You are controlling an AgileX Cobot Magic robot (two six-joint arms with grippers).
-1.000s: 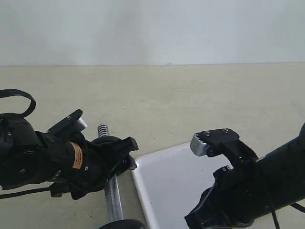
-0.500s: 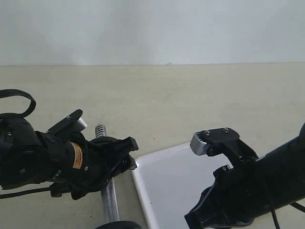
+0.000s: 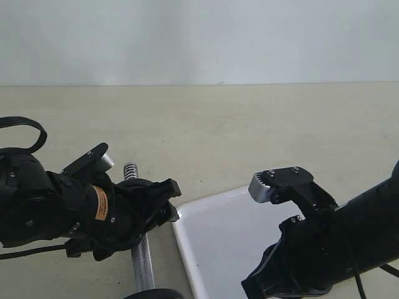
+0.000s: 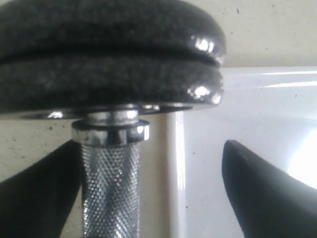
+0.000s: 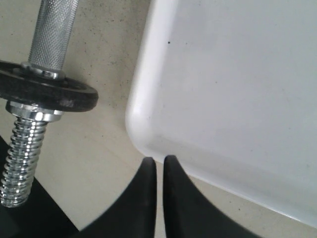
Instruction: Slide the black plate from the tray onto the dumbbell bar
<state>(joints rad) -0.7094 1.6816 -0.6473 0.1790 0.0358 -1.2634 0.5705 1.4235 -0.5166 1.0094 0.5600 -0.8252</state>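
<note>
The black plate (image 5: 45,92) sits threaded on the dumbbell bar (image 5: 53,29), against a chrome collar near one spiral-threaded end (image 5: 21,161). In the left wrist view the plate (image 4: 106,59) fills the top, edge-on, above the knurled bar (image 4: 110,188). My left gripper (image 4: 148,193) is open, straddling the bar, with one finger (image 4: 37,198) close beside it and the other (image 4: 267,198) over the white tray (image 4: 208,163). My right gripper (image 5: 158,162) is shut on nothing, beside the tray's rounded corner (image 5: 141,129). In the exterior view the bar's far threaded end (image 3: 129,169) pokes out behind the left gripper (image 3: 156,202).
The beige tabletop (image 3: 249,131) stretches back to a pale wall. The tray (image 3: 218,240) lies between the two arms, and nothing shows on the part of it in view. The right arm (image 3: 330,243) hangs over the tray's right side.
The bar's far threaded end and the plate at the near end have shifted slightly left. Both arms have hardly moved, and neither gripper has changed.
</note>
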